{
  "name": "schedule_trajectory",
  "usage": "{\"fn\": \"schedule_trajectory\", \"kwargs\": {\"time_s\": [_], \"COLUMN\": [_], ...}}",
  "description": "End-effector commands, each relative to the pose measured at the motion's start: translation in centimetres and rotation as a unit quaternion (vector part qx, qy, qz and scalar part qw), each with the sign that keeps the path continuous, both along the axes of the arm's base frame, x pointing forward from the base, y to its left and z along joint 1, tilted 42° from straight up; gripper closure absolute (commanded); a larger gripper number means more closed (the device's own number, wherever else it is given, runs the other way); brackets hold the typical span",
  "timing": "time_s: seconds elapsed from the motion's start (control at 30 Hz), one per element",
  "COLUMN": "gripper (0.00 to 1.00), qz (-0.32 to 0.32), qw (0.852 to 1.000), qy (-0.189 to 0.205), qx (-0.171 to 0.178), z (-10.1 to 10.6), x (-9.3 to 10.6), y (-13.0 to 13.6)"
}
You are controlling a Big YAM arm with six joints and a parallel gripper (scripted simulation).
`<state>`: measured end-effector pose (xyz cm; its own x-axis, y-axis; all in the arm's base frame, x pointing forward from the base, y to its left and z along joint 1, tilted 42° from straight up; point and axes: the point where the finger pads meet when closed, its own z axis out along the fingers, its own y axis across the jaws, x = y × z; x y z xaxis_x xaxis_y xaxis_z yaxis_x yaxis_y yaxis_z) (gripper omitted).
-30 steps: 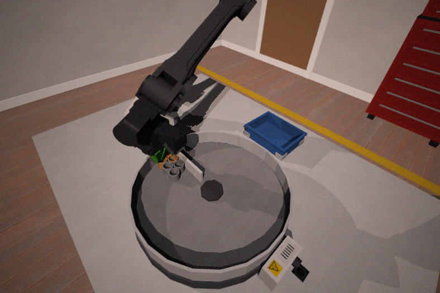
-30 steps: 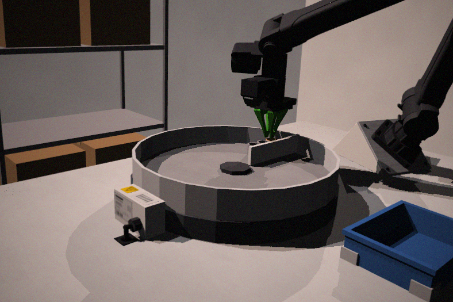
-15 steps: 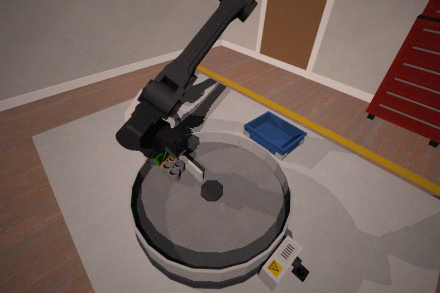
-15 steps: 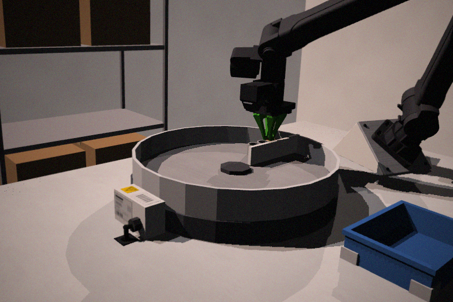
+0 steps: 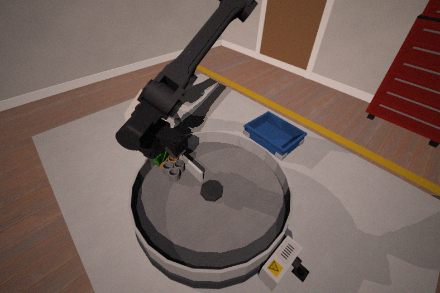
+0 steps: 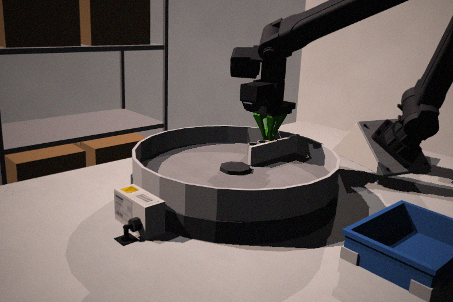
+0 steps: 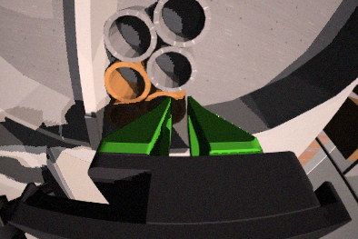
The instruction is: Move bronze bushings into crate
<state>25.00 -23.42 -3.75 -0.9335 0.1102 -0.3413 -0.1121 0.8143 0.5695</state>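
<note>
Bronze bushing [image 7: 127,82] upright by the turntable [image 5: 142,190] rim, touching grey bushings [image 7: 180,17]; second bronze bushing [image 7: 172,104] just under the end effector [image 7: 179,127]. Fingers nearly pressed together; whether pinching its wall, cannot tell. Likely rigid, smooth, slippery; best gripped across the wall.

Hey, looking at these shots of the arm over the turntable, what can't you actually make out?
- Second bronze bushing: wrist view, green fingers cover most of it, so the grip cannot be confirmed.
- Bushing cluster: exterior view, the grey divider bar hides all but two rims.
- Bushings: top view, too small, and the arm shadows the bronze ones.
- Crate floor: exterior view, cut off by the picture edge and dark.
</note>
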Motion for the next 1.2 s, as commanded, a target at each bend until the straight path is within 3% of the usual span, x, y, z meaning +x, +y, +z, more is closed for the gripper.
{"fn": "schedule_trajectory", "kwargs": {"time_s": [0.0, 0.6, 0.63, 1.17], "gripper": [0.87, 0.87, 1.00, 1.00], "qz": [-0.012, -0.012, -0.012, -0.008], "qw": [1.000, 1.000, 1.000, 1.000], "qy": [0.002, 0.002, 0.002, 0.005], "qx": [0.001, 0.001, 0.001, 0.008], "z": [-0.15, -0.15, -0.15, 0.13], "x": [-0.39, -0.39, -0.39, -0.37], "y": [-0.21, -0.21, -0.21, 0.25]}}
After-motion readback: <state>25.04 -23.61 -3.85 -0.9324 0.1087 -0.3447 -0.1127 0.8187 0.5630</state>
